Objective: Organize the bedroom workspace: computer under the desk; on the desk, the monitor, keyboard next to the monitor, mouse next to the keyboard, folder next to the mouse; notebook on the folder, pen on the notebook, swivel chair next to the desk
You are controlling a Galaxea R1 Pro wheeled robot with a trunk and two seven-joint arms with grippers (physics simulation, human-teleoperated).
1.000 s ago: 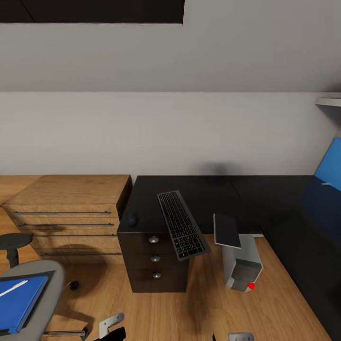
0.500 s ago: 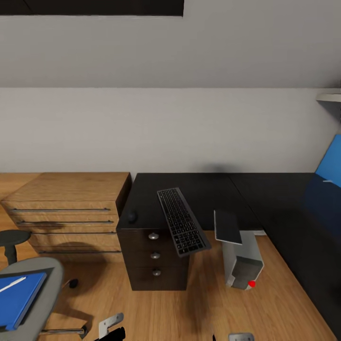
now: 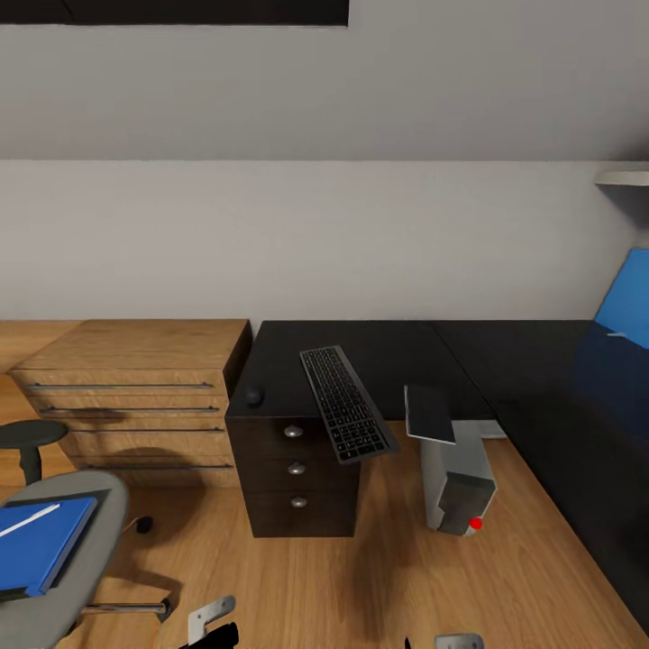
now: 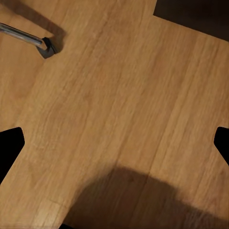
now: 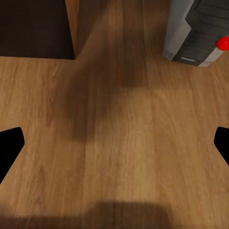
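Keyboard (image 3: 348,404) overhangs the table (image 3: 388,356) edge, long axis 11-to-5 — at 12 o'clock from both released end effectors, left (image 4: 114,143) and right (image 5: 114,143), over bare floor (image 3: 361,577).

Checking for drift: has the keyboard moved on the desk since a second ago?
No. The keyboard keeps its place against the desk edge and drawer knobs; the whole picture shifted, so the camera moved.

Black desk (image 3: 379,356), blue folder (image 3: 41,543), grey computer (image 3: 458,482).
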